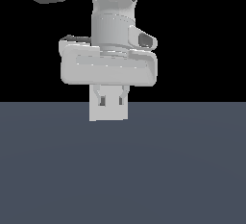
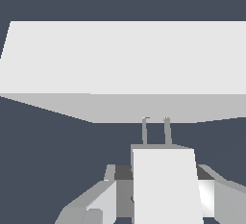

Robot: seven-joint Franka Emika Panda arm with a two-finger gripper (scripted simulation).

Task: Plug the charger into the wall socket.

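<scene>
In the wrist view my gripper (image 2: pixel 163 201) is shut on the charger (image 2: pixel 166 180), a small white block held between the two fingers (image 2: pixel 93 204). Its two thin prongs (image 2: pixel 144 130) point at the wall socket (image 2: pixel 123 57), a broad white panel filling the view, and their tips reach its near face. The socket's holes are hidden. In the exterior view the gripper (image 1: pixel 112 102) hangs low over the floor, right in front of the upright white socket panel (image 1: pixel 108 113). There the charger cannot be told apart from the panel.
A flat dark grey-blue floor (image 1: pixel 123 170) spreads under the gripper, with black background above it. The arm's wrist and hand body (image 1: pixel 108 67) fill the upper middle of the exterior view.
</scene>
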